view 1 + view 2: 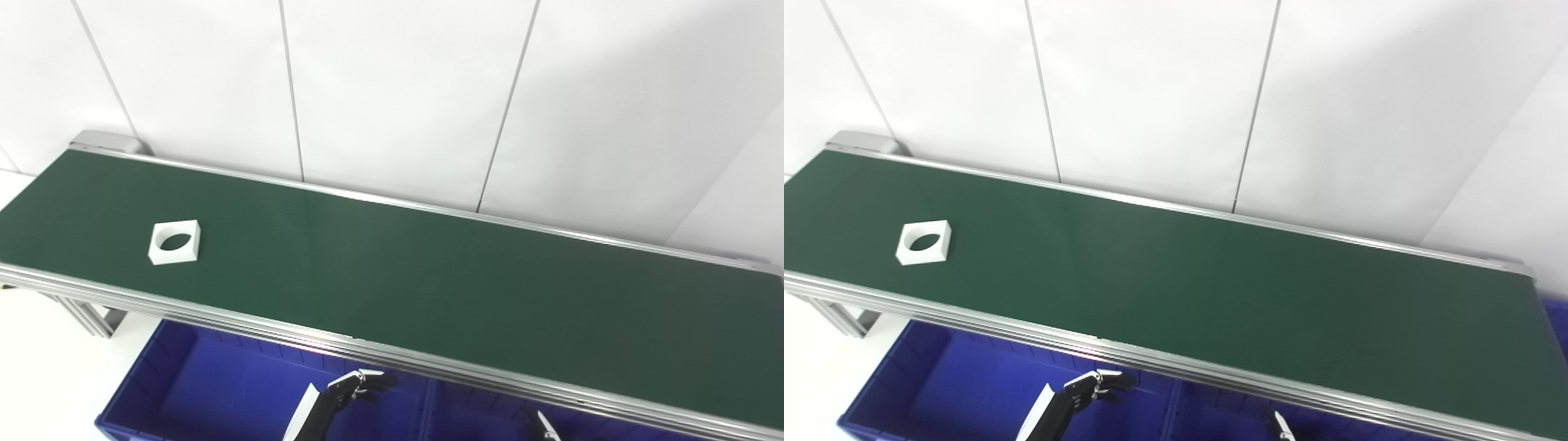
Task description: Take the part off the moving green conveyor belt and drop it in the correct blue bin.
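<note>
From my remote station I see the part (175, 242), a white square block with a round hole through it, lying flat on the green conveyor belt (429, 275) near its left end, close to the belt's near rail and untouched by either hand. Below the near rail sit two blue bins side by side: the left bin (202, 386) shows a bare floor with nothing in it as far as I can see; the right bin (484, 416) is mostly hidden by the rail, so I cannot tell its contents. The left hand (358, 387) hangs over the left bin, holding nothing, fingers loosely curled and apart. Only a tip of the right hand (542, 425) shows; I cannot tell its state.
</note>
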Controlling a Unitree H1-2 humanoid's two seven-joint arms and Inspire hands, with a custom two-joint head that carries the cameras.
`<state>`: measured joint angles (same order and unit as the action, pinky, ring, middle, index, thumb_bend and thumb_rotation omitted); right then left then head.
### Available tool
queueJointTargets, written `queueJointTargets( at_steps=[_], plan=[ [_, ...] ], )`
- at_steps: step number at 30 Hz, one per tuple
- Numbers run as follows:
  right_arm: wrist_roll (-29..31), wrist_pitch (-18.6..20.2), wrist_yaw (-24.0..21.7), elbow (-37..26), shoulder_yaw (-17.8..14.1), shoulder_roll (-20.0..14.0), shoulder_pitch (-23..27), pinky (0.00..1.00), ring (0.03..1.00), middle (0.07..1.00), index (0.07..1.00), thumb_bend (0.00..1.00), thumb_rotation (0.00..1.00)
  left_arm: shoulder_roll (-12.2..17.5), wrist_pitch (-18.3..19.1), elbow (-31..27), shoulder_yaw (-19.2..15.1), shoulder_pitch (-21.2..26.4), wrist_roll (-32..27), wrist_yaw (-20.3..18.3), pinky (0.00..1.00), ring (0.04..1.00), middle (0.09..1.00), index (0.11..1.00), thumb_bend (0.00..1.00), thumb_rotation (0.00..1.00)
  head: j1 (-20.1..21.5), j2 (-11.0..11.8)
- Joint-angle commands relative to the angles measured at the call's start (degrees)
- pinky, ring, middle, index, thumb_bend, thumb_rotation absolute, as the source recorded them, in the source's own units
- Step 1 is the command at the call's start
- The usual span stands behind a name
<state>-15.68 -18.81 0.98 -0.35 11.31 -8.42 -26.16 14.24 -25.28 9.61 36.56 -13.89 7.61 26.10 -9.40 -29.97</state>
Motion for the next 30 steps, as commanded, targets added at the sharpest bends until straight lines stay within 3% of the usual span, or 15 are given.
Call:
queueJointTargets(
  at_steps=[1,3,7,14,18,22,30],
  plan=[
    [0.3,-3.0,0.4,-1.1,-0.4,0.0,0.4,0.73,0.934,0.960,0.931,0.84,0.34,0.3,-1.6,-1.5,0.0,0.5,-0.5,0.6,0.65,0.724,0.744,0.674,0.94,0.25,-0.1,0.0],
    [0.8,-3.3,0.2,-0.9,-0.4,0.0,0.4,0.72,0.939,0.963,0.932,0.84,0.33,0.5,-1.6,-2.4,0.0,0.4,-0.8,0.8,0.65,0.723,0.743,0.672,0.94,0.24,-0.1,0.0],
    [1.4,-3.4,-0.1,-0.9,-0.4,-0.1,0.5,0.80,0.940,0.964,0.938,0.85,0.34,0.9,-1.6,-5.7,-0.4,0.0,-0.9,1.2,0.64,0.713,0.736,0.667,0.95,0.26,-0.4,0.2],
    [0.7,-4.1,0.5,-0.1,-0.4,0.1,1.0,0.79,0.931,0.957,0.932,0.84,0.33,1.7,-1.6,-13.5,-2.4,0.9,-0.1,0.8,0.62,0.700,0.730,0.689,0.96,0.27,-0.4,0.2],
    [0.9,-3.7,0.3,-0.2,-0.4,0.2,0.9,0.77,0.946,0.966,0.936,0.84,0.33,2.7,-1.6,-16.9,-4.9,2.2,0.1,-1.4,0.63,0.710,0.750,0.714,0.96,0.27,-0.2,0.3],
    [1.4,-3.9,0.0,0.2,-0.3,0.2,1.2,0.82,0.958,0.966,0.936,0.84,0.32,3.8,-1.6,-19.9,-9.0,3.8,-3.8,-8.4,0.66,0.751,0.791,0.750,0.99,0.27,-0.6,0.4],
    [1.6,-5.5,0.3,1.0,-0.4,0.2,1.6,0.87,0.955,0.962,0.933,0.84,0.30,5.6,0.9,-24.6,-17.3,6.6,-3.1,-19.8,0.71,0.821,0.840,0.816,0.96,0.30,-0.4,0.1]
  ],
)
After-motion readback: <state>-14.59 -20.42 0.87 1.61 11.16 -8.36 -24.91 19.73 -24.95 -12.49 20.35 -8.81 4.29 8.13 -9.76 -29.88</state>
